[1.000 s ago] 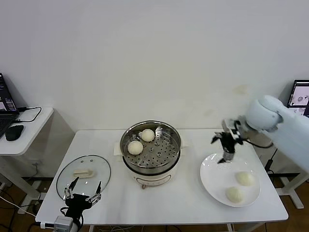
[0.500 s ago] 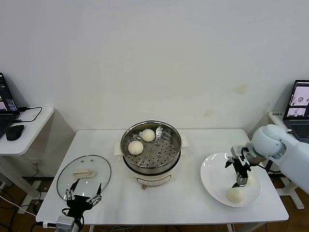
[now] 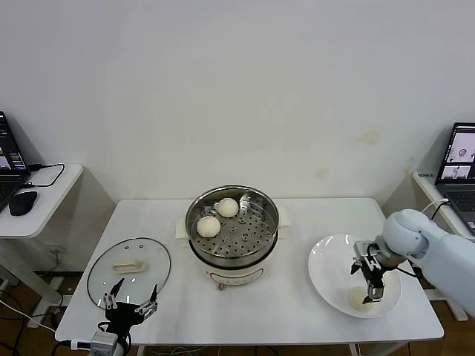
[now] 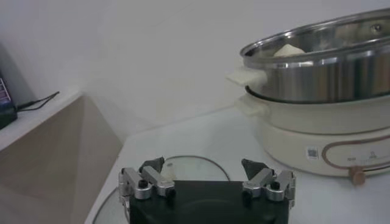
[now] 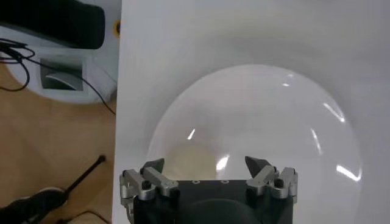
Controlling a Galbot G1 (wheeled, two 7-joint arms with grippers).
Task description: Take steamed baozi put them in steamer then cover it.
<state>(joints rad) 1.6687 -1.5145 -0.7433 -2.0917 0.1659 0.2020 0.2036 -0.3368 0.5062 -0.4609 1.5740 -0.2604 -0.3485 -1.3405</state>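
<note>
So the steamer (image 3: pixel 231 230) sits mid-table, shiny steel pot on a white base, lid off. Two baozi (image 3: pixel 208 226) are already on the perforated tray, both on the left-far side of it, one by the far rim and one a bit nearer, just beside each other. From the left wrist view you can see the top of one bun poking above the pot's rim.

The right gripper (image 3: pixel 373 283) is down over the white plate (image 3: pixel 326 271) on the right side of the table, fingers pointing down and jaws spread wide, nothing held between them. One bun (image 3: pixel 358 298) peeks out on the near part of the plate, right under the gripper and touching or almost touching the fingertips; hard to say which from the head view. The arm covers the right part of the plate, so I can't tell if another bun is hiding under it. The right wrist view looks straight down at the plate (image 5: pixel 262 122) with a pale blurry patch between the fingers, probably that bun.

The left gripper (image 3: pixel 130 304) is parked at the near-left edge of the table, jaws wide, holding nothing. The glass lid (image 3: pixel 128 263) with its cream handle lies flat on the table just beyond it, left of the steamer and apart from it.

A side desk with a mouse (image 3: pixel 22 202) stands off to the left.
</note>
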